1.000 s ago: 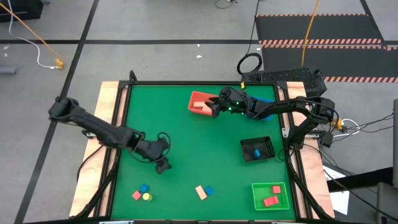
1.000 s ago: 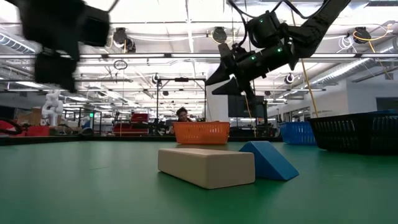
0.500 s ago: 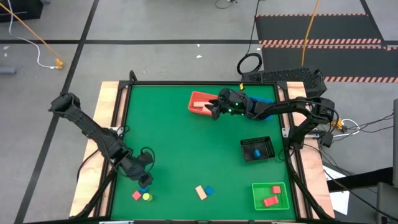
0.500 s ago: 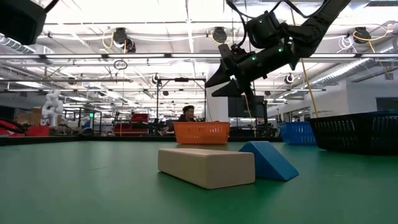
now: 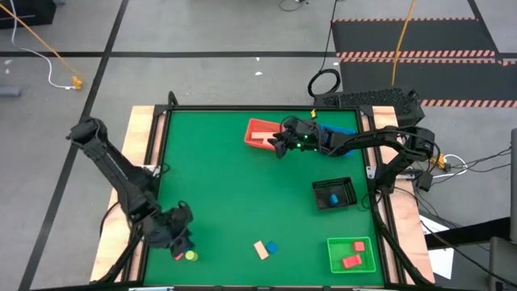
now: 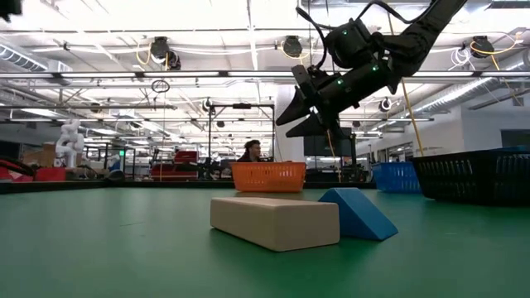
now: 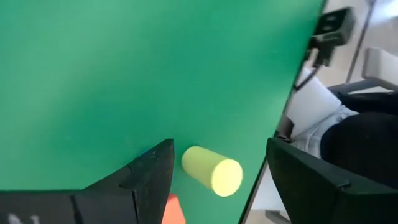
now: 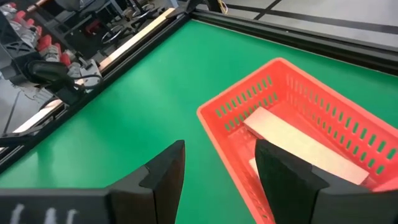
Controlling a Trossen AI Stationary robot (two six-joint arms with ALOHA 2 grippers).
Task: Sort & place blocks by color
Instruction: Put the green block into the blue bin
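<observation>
My left gripper [image 5: 181, 242] hovers open over a group of blocks near the table's near left corner. A red block [image 5: 177, 255] and a yellow-green cylinder [image 5: 191, 256] lie there. In the left wrist view the cylinder [image 7: 211, 171] shows between the open fingers of my left gripper [image 7: 217, 149], on the table. My right gripper [image 5: 275, 146] hangs open in the air beside the red tray [image 5: 258, 132], which holds a pale wood block [image 8: 298, 146]. A wood bar [image 5: 260, 250] and a blue wedge [image 5: 272, 247] lie near the front edge.
A black tray [image 5: 343, 187] with a blue block [image 5: 332, 198] stands at the right. A green tray [image 5: 339, 257] with red blocks is in the near right corner. A blue tray [image 5: 344, 129] sits behind the right arm. The table's black rim [image 5: 142, 137] borders the green mat.
My left gripper has swung from the middle left of the table toward the near left corner and now stands over the red and yellow-green blocks, its fingers still apart. No block has moved.
</observation>
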